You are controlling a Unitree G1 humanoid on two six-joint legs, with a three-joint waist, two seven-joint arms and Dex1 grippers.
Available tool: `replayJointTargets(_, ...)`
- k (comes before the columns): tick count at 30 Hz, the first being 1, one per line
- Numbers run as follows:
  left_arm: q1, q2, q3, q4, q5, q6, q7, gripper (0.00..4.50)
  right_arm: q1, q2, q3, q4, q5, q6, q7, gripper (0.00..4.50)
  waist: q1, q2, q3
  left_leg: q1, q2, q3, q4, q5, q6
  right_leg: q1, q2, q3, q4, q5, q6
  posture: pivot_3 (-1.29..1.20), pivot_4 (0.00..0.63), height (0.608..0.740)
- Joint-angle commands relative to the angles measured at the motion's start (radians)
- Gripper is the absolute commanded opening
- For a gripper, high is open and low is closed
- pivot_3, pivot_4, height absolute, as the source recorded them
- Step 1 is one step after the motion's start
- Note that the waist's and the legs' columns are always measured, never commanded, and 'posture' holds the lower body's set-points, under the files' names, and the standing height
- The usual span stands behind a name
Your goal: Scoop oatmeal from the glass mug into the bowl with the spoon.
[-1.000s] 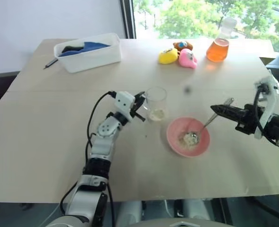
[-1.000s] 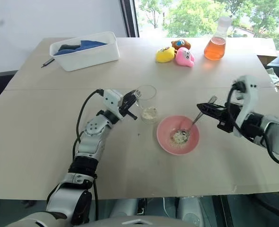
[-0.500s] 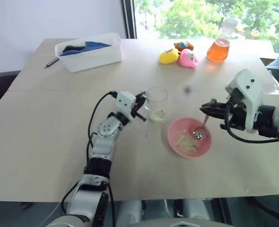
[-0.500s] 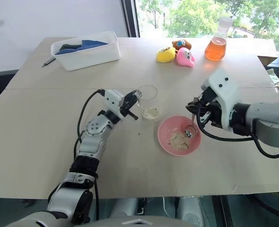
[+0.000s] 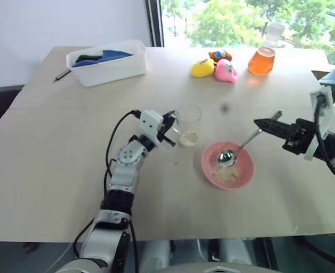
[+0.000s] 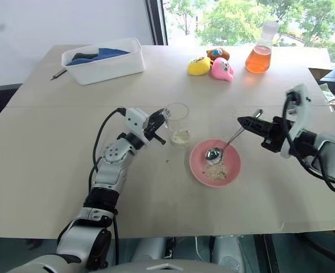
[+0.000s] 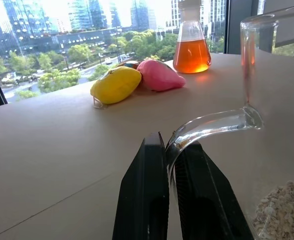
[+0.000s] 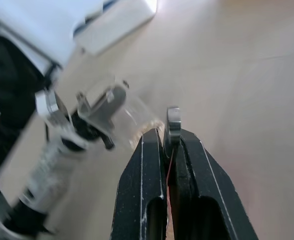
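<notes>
The glass mug [image 5: 187,121] stands upright at the table's middle with oatmeal [image 5: 189,137] in its bottom. My left gripper [image 5: 168,126] is shut on the mug's handle [image 7: 211,125], which sits between the black fingers [image 7: 146,195]. Just right of the mug lies the pink bowl [image 5: 245,166], holding a small heap of oatmeal [image 5: 231,176]. My right gripper [image 5: 261,123] is shut on the far end of the spoon's handle [image 8: 173,119]. The spoon [image 5: 226,157] slants down from it, its shiny scoop over the bowl's far half.
Along the far side stand a white tub [image 5: 106,61] with blue cloth, a dark pen [image 5: 60,75], yellow [image 5: 202,68] and pink [image 5: 225,70] toys, and a flask of orange liquid [image 5: 262,57]. The table's front edge runs close below the bowl.
My right hand swung in over the bowl with the spoon steep, then drew back out to the right and rolled. The spoon's scoop now sits higher in the bowl. The left gripper and mug stayed still.
</notes>
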Motion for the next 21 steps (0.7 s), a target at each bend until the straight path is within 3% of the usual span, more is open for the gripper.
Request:
replayJointTargets(1, 0.004, 0.003, 0.000, -0.002, -0.003, -0.020, -0.002, 0.06, -0.058, 0.120, -0.096, 0.032, 0.041, -0.061, -0.075, 0.00, -0.001, 0.000, 0.000, 0.000, 0.000, 0.000, 0.000, 0.000, 0.000, 0.000, 0.000, 0.000, 0.000, 0.000, 0.000, 0.00, 0.150, 0.740)
replayJointTargets(6, 0.007, 0.009, -0.008, 0.004, 0.007, -0.025, -0.005, 0.06, -0.226, 0.284, -0.080, 0.040, 0.041, -0.099, -0.239, 0.00, -0.002, 0.001, 0.000, 0.001, 0.001, 0.000, 0.000, 0.000, 0.000, 0.000, 0.001, 0.001, 0.001, 0.000, 0.000, 0.00, 0.150, 0.740)
replayJointTargets(12, 0.017, 0.005, -0.028, 0.000, 0.029, -0.036, -0.003, 0.06, -0.407, 0.311, 0.062, 0.121, 0.006, -0.118, -0.304, 0.00, -0.002, 0.001, -0.001, 0.000, 0.000, 0.000, 0.000, 0.000, 0.000, 0.000, 0.001, 0.001, 0.000, 0.000, 0.000, 0.00, 0.150, 0.740)
replayJointTargets(21, 0.036, -0.004, -0.047, -0.036, 0.035, -0.036, 0.012, 0.06, -0.477, 0.307, 0.167, 0.148, -0.099, -0.057, -0.247, 0.00, -0.001, 0.002, -0.001, 0.000, 0.000, 0.001, 0.000, -0.001, 0.001, 0.000, 0.000, 0.000, 0.000, 0.000, 0.000, 0.00, 0.150, 0.740)
